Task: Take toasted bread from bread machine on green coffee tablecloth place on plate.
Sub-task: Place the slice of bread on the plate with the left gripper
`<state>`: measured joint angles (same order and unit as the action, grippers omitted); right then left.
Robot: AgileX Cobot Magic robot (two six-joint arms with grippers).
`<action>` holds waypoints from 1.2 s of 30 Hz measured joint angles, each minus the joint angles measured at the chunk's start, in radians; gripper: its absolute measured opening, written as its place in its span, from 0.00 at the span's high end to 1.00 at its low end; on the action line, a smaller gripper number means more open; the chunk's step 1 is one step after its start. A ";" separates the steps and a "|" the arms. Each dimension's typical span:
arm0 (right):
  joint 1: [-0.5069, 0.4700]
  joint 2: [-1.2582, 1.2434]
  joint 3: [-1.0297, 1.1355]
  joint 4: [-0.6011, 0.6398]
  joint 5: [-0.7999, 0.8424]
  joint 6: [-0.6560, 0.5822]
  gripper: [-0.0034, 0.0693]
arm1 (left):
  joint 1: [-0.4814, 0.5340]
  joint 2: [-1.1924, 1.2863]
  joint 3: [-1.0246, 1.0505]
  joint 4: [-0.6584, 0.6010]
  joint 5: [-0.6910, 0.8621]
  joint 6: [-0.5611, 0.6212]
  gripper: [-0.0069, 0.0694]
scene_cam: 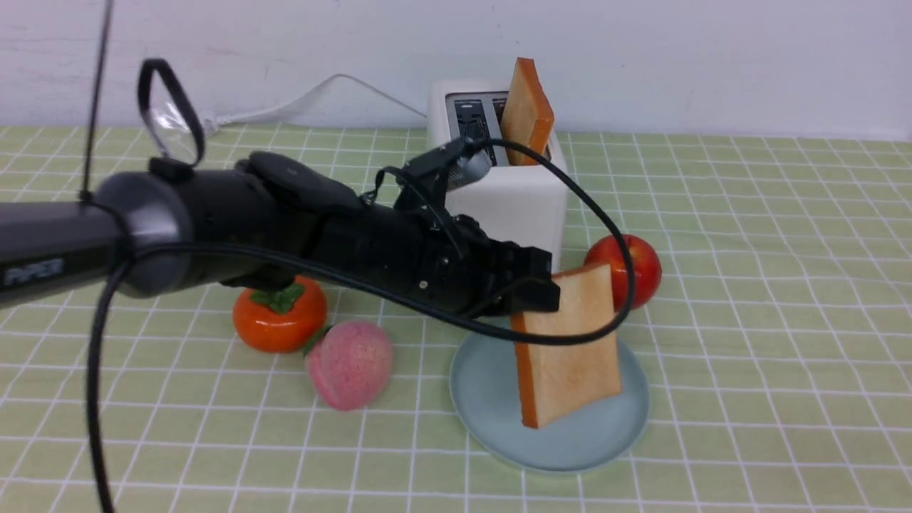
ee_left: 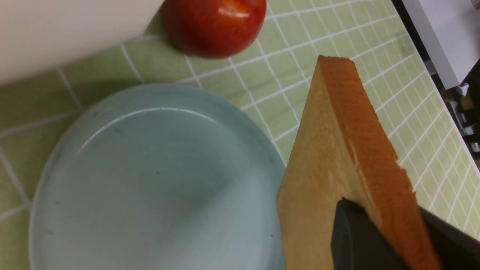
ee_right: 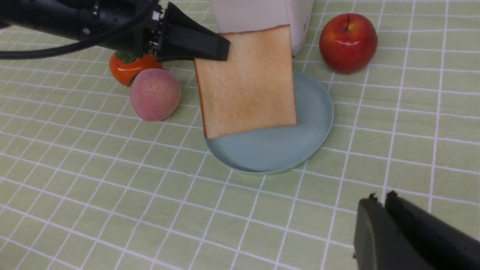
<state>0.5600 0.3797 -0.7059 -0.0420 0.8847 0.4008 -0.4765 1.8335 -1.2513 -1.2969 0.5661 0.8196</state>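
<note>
One slice of toasted bread [scene_cam: 573, 349] hangs upright over the pale blue-green plate [scene_cam: 484, 399], its lower edge close to or touching the plate. My left gripper [scene_cam: 541, 288] is shut on its upper corner. In the left wrist view the black fingers [ee_left: 352, 232] pinch the toasted bread [ee_left: 337, 157] beside the plate [ee_left: 150, 180]. A second slice [scene_cam: 526, 110] stands in a slot of the white bread machine [scene_cam: 509, 203] behind the plate. My right gripper [ee_right: 380, 197] is shut and empty, above the green coffee tablecloth [ee_right: 112, 187] nearer than the plate [ee_right: 300, 150].
A red apple [scene_cam: 641, 267] lies right of the bread machine, close to the plate. An orange persimmon [scene_cam: 281, 320] and a pink peach [scene_cam: 349, 363] lie left of the plate. The power cord [scene_cam: 299, 100] runs back left along the wall.
</note>
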 joint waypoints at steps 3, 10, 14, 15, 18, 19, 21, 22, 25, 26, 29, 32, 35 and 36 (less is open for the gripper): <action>0.000 0.000 0.000 0.012 0.000 -0.003 0.90 | -0.001 0.039 -0.017 -0.020 0.001 -0.003 0.77; 0.000 0.000 0.000 0.027 0.001 -0.047 0.90 | -0.058 0.065 -0.027 -0.045 -0.125 0.026 0.77; 0.000 0.000 0.000 0.029 0.001 -0.051 0.90 | -0.067 0.065 -0.027 -0.039 -0.154 0.025 0.76; 0.000 0.000 0.000 0.029 0.001 -0.051 0.90 | -0.067 0.065 -0.027 -0.032 -0.156 0.017 0.74; 0.000 0.000 0.000 0.029 0.001 -0.051 0.90 | -0.067 0.065 -0.028 0.010 -0.170 0.003 0.62; 0.000 0.000 0.000 0.029 0.001 -0.051 0.90 | -0.067 0.065 -0.028 0.010 -0.170 0.002 0.61; 0.000 0.000 0.000 0.031 0.001 -0.051 0.90 | -0.067 0.065 -0.028 0.039 -0.178 -0.001 0.49; 0.000 0.000 0.000 0.031 0.001 -0.051 0.90 | -0.066 0.065 -0.028 0.042 -0.180 -0.001 0.48; 0.000 0.000 0.000 0.032 0.000 -0.051 0.90 | -0.066 0.065 -0.028 0.079 -0.197 -0.003 0.40; 0.000 0.000 0.000 0.034 0.000 -0.051 0.90 | -0.066 0.065 -0.028 0.088 -0.201 -0.003 0.40; 0.000 0.000 0.000 0.036 0.000 -0.051 0.90 | -0.066 0.065 -0.028 0.141 -0.234 -0.003 0.41; 0.000 0.000 0.000 0.036 0.000 -0.051 0.90 | -0.066 0.065 -0.028 0.166 -0.266 -0.002 0.49; 0.000 0.000 0.000 0.036 0.000 -0.052 0.90 | -0.066 0.065 -0.028 0.180 -0.299 0.004 0.65; 0.000 0.000 0.000 0.036 0.000 -0.052 0.90 | -0.066 0.065 -0.028 0.181 -0.302 0.006 0.70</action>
<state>0.5600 0.3797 -0.7059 -0.0064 0.8850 0.3490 -0.5428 1.8989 -1.2797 -1.1162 0.2637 0.8256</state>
